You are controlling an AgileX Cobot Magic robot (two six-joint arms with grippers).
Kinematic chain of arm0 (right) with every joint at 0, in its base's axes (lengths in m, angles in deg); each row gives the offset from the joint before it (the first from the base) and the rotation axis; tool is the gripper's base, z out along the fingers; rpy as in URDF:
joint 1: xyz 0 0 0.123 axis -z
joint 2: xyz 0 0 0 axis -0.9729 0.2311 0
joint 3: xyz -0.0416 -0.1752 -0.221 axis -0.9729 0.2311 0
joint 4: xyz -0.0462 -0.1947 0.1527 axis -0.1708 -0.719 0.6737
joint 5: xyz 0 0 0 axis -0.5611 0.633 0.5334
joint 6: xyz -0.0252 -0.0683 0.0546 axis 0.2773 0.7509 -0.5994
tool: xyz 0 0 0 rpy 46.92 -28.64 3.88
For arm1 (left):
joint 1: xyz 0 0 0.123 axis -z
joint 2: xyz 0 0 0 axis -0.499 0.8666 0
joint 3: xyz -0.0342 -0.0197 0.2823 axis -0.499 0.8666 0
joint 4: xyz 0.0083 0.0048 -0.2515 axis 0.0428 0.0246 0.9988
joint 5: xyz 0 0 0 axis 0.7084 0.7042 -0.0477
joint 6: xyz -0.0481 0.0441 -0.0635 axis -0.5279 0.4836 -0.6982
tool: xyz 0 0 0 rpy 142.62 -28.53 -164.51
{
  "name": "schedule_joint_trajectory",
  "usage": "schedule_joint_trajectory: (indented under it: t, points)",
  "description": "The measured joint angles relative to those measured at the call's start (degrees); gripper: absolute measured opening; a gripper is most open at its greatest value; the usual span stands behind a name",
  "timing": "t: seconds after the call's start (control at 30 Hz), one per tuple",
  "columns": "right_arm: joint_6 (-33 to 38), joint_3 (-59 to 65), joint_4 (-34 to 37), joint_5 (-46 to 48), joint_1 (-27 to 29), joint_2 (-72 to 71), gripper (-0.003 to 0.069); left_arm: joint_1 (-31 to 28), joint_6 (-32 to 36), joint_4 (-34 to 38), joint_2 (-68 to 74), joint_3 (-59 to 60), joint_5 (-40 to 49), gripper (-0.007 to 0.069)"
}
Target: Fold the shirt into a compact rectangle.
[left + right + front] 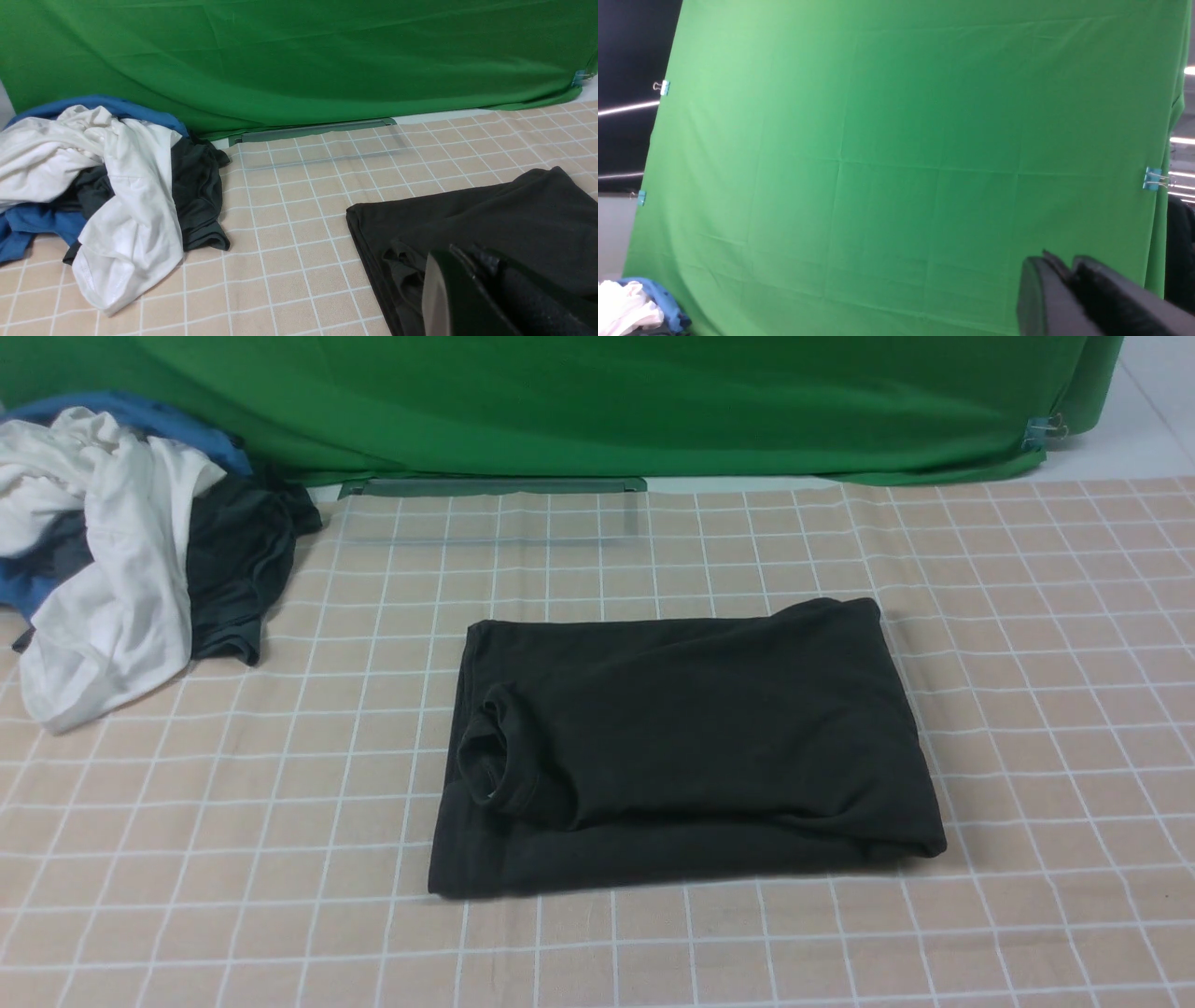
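Note:
The black shirt (pixel 691 747) lies folded into a rough rectangle in the middle of the checked cloth, its crew neck (pixel 490 756) showing near its left end. The left wrist view shows the same shirt (pixel 514 219) from the side. No arm shows in the front view. My left gripper (pixel 472 261) is raised outside the front view with its fingers pressed together and nothing between them. Raised and facing the green backdrop (pixel 901 163), my right gripper (pixel 1064 268) is partly open and holds nothing.
A heap of other clothes sits at the back left: a white garment (pixel 103 569), a dark grey-teal one (pixel 238 569) and a blue one (pixel 177 425). The checked tablecloth (pixel 280 803) covers the table. A clear strip (pixel 495 485) lies along the backdrop's foot.

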Motion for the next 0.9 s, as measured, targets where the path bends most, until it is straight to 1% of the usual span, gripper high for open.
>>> schedule_joint_trajectory:
  t: [0.33,0.47,0.53,0.6,0.63,0.67,0.7,0.73,0.8,0.9]
  points:
    - [0.0,0.06,0.0,0.22,0.0,0.0,0.0144,0.15,0.17,-0.31,0.04,0.0,-0.16,0.0019]
    - [0.0,0.06,0.0,0.26,0.0,0.0,0.0149,0.82,1.98,-1.6,-0.1,1.24,-3.64,0.0019]
    - [0.0,0.06,0.0,0.26,0.0,0.0,0.0155,1.41,2.65,-1.61,-1.56,5.31,-11.29,0.0019]
    - [0.0,0.06,0.0,0.26,0.0,0.0,0.0162,1.86,2.64,-1.55,-5.08,12.99,-23.05,0.0019]
    - [0.0,0.06,0.0,0.26,0.0,0.0,0.0162,1.86,2.64,-1.55,-5.46,13.78,-23.92,0.0019]
    - [0.0,0.06,0.0,0.26,0.0,0.0,0.0167,1.86,2.64,-1.72,-8.46,19.65,-28.8,0.0019]
    - [0.0,0.06,0.0,0.26,0.0,0.0,0.017,1.86,2.58,-2.03,-9.82,22.3,-31.74,0.0019]
    - [0.0,0.06,0.0,0.26,0.0,0.0,0.0178,1.86,2.58,-2.57,-13.06,28.47,-35.47,0.0019]
    - [0.0,0.06,0.0,0.26,0.0,0.0,0.0183,1.86,2.58,-3.22,-17.12,35.95,-40.01,0.0019]
    - [0.0,0.06,0.0,0.26,0.0,0.0,0.019,1.86,2.16,-4.95,-22.5,45.61,-42.58,0.0019]
